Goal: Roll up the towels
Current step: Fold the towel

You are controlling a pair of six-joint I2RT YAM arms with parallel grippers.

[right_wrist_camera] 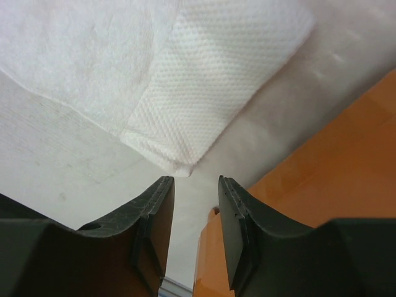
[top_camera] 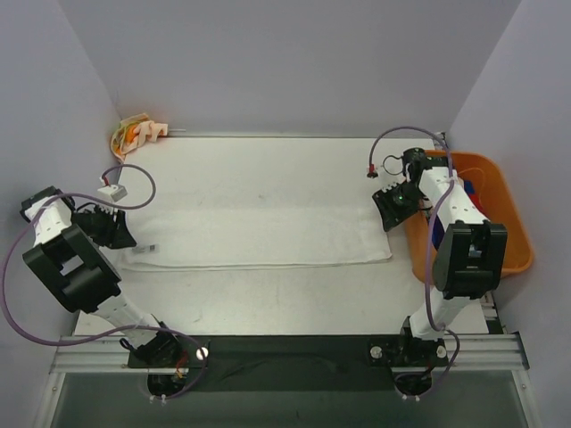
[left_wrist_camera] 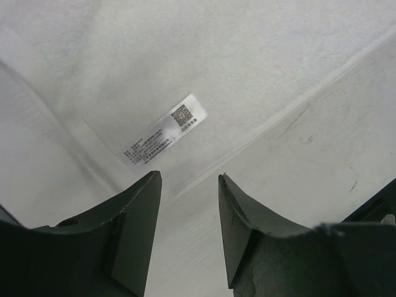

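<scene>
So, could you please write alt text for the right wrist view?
Two dark fingers of the right arm stand apart, nothing between them, short of a folded corner of the white towel. An orange bin fills the right, pale table the left.

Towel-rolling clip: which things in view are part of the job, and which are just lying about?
Job: white towel, spread flat; cream towel with orange blotches, bunched at the far left corner; left hand and right hand, both open over the white towel's ends.
Lying about: orange bin, at the right edge.
</scene>
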